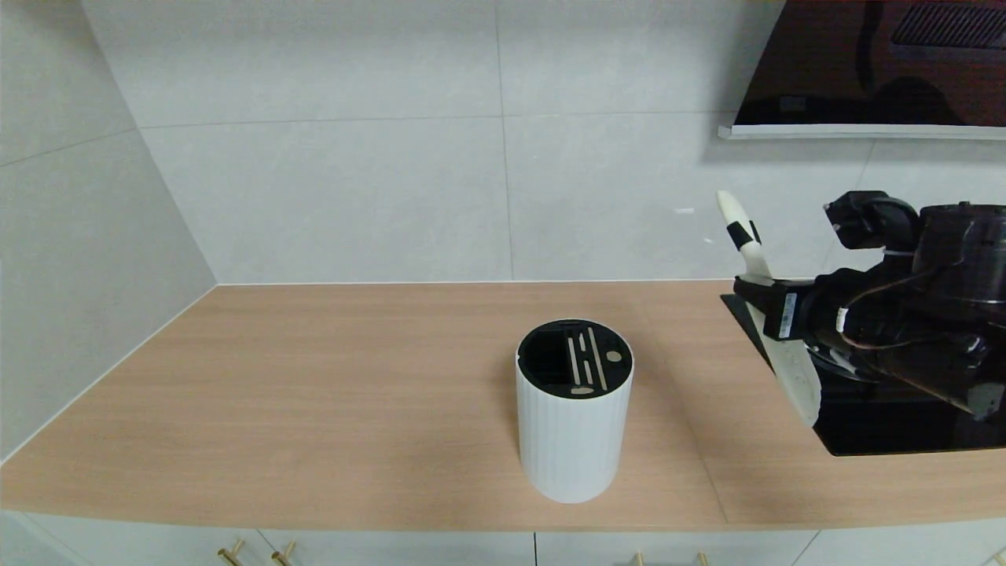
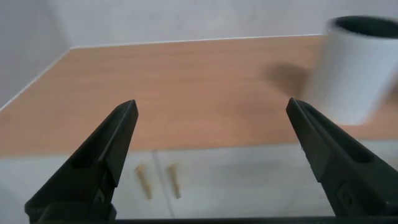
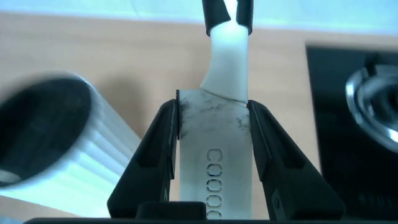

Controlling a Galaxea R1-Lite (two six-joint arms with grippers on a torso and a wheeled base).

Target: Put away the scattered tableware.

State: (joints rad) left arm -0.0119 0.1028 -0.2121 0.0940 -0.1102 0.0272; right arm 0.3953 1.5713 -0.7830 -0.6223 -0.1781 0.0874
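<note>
Two grippers are at work above a wooden countertop (image 1: 314, 377) set against a pale tiled wall (image 1: 330, 181). Farthest left, the left gripper (image 2: 211, 107) hangs off the counter's front edge with its fingers spread wide and nothing between them. Below it, on the white cabinet fronts, are brass drawer handles (image 2: 144, 182). Near the middle of the counter stands a white ribbed knife holder (image 1: 574, 440), upright, with a black slotted top facing up. It stands apart from both grippers.

To its right, the right gripper (image 1: 758, 303) is closed on a white knife (image 1: 790, 365), its fingers pinching the blade just below the handle. The cream handle, ringed by a black band, points up and slightly back toward the wall. The blade slants down and toward the front, its tip hanging over the near left part of a black glass cooktop (image 1: 888, 428) set into the counter. A dark range hood (image 1: 872, 71) hangs on the wall above.
</note>
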